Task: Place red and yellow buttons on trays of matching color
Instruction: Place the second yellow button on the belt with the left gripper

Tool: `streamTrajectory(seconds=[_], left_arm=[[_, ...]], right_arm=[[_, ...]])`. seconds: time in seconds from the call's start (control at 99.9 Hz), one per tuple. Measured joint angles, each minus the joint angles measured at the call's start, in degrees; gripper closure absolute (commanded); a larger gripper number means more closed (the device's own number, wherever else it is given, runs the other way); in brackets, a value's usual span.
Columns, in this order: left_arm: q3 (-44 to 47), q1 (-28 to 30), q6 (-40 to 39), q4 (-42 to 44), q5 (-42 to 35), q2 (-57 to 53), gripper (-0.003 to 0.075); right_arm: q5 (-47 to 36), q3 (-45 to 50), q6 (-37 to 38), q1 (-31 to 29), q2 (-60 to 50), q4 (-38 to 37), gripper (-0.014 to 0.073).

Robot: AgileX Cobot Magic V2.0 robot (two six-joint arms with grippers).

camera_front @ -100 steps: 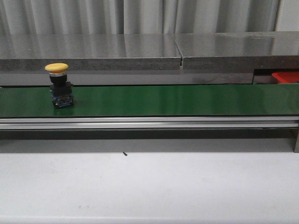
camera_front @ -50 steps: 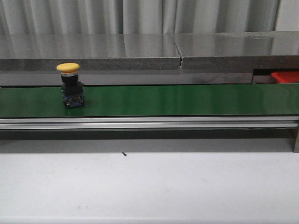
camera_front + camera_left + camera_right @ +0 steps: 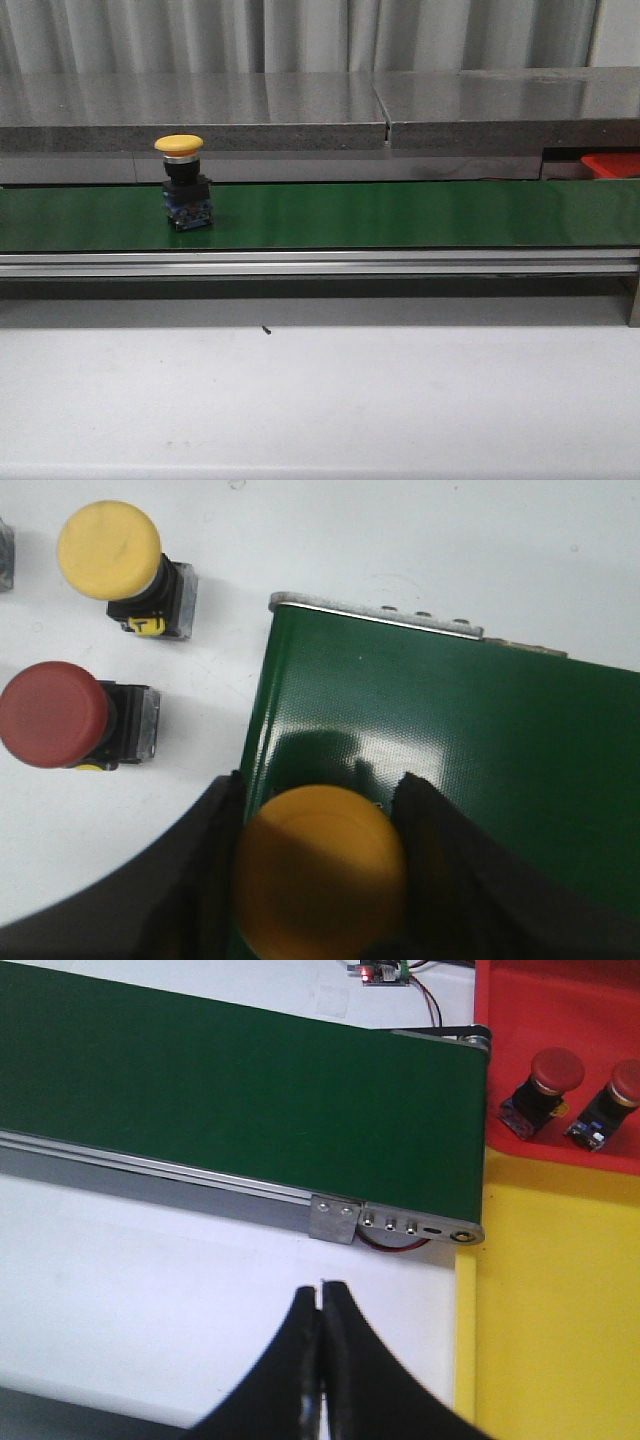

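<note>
A white surface carries a long green conveyor belt, pictured from the front with an aluminium rail along its near edge. On the belt's left half, a yellow mushroom push button stands upright on its black-and-blue base.

At the belt's right end, my right wrist camera shows a yellow tray beside the belt's corner and a red tray adjoining it, where two red push buttons stand upright. My right end effector hangs above bare surface near the belt rail, its fingertips pressed together with nothing between them.

At the belt's left end, my left end effector grips a yellow button cap above the belt's edge. One yellow push button and one red push button lie on the surface beside that end.
</note>
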Motion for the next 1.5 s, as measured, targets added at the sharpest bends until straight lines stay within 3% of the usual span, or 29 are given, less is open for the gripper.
streamTrajectory(seconds=[0.11, 0.22, 0.27, 0.33, 0.51, 0.981, 1.231, 1.501], left_arm=[[0.0, -0.1, 0.0, -0.8, 0.2, 0.1, 0.0486], [0.0, -0.1, 0.6, -1.0, 0.5, 0.1, 0.0176], [0.0, -0.1, 0.9, -0.9, 0.9, 0.2, 0.0069], [0.0, -0.1, 1.2, -1.0, 1.1, 0.3, 0.0005], [0.0, -0.1, 3.8, -3.7, 1.3, -0.4, 0.0071], [1.3, -6.3, 8.0, -5.5, 1.1, -13.8, 0.0071], [13.2, -12.7, 8.7, -5.9, -5.7, -28.3, 0.0071], [30.9, -14.0, 8.8, -5.9, -9.9, -49.2, 0.0089]], right_arm=[[0.0, 0.0, 0.0, 0.0, 0.0, 0.0, 0.066], [0.0, 0.0, 0.0, 0.0, 0.0, 0.0, 0.066], [0.0, 0.0, 0.0, 0.0, 0.0, 0.0, 0.066], [0.0, 0.0, 0.0, 0.0, 0.0, 0.0, 0.066], [0.0, 0.0, 0.0, 0.0, 0.0, 0.0, 0.066], [0.0, 0.0, 0.0, 0.0, 0.0, 0.0, 0.066], [0.0, 0.0, 0.0, 0.0, 0.0, 0.0, 0.066], [0.0, 0.0, 0.0, 0.0, 0.0, 0.0, 0.066]])
